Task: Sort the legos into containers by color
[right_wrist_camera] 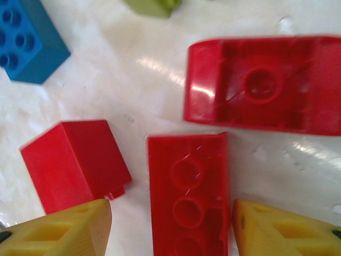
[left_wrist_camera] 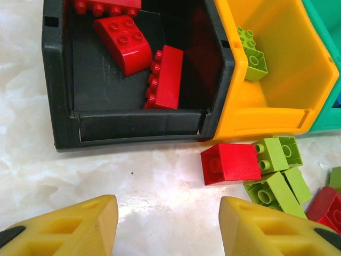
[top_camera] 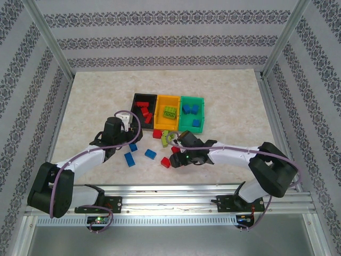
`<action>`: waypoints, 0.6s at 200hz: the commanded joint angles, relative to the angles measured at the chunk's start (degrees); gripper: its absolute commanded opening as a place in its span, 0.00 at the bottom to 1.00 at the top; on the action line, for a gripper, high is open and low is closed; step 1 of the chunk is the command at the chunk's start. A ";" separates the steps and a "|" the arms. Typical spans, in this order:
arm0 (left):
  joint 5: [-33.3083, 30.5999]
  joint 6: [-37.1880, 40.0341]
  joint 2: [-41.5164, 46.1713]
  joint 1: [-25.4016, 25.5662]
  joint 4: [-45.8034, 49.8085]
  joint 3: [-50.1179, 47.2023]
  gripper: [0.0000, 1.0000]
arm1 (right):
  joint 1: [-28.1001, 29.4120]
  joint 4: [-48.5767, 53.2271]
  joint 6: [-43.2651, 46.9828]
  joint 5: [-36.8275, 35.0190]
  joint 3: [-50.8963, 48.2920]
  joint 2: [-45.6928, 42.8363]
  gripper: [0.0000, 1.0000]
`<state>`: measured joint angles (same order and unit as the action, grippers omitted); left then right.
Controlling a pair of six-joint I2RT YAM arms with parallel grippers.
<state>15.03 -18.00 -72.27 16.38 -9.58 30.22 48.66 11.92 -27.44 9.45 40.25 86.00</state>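
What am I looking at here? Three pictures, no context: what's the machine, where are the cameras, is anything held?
Two robot arms are bolted at the near edge of a table. The wide picture looks down from above and behind them. The other two come from a camera on each wrist, with the yellow fingers at the bottom. On the table stand a black bin with red bricks, an orange-yellow bin with lime bricks, and a green bin with blue bricks. Loose bricks lie in front. The left hand is open before the black bin, holding nothing. The right hand is open, straddling a red brick without gripping it.
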 commanded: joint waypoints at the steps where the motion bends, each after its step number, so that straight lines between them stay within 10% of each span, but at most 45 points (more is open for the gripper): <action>1: 1.03 -0.44 0.16 -0.62 -2.64 -0.27 0.53 | 2.03 4.12 0.67 -6.11 1.12 1.21 0.61; 69: -2.12 -0.37 0.81 -0.73 -1.58 -0.45 0.53 | 3.75 7.00 1.40 -9.50 5.45 4.66 0.31; 120: -1.70 -2.20 1.96 -1.61 -3.49 -1.95 0.53 | 4.31 5.91 1.66 -9.61 8.58 0.68 0.28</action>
<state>13.67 -18.44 -71.88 15.86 -9.72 29.67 52.29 17.93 -26.52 1.37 45.76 89.36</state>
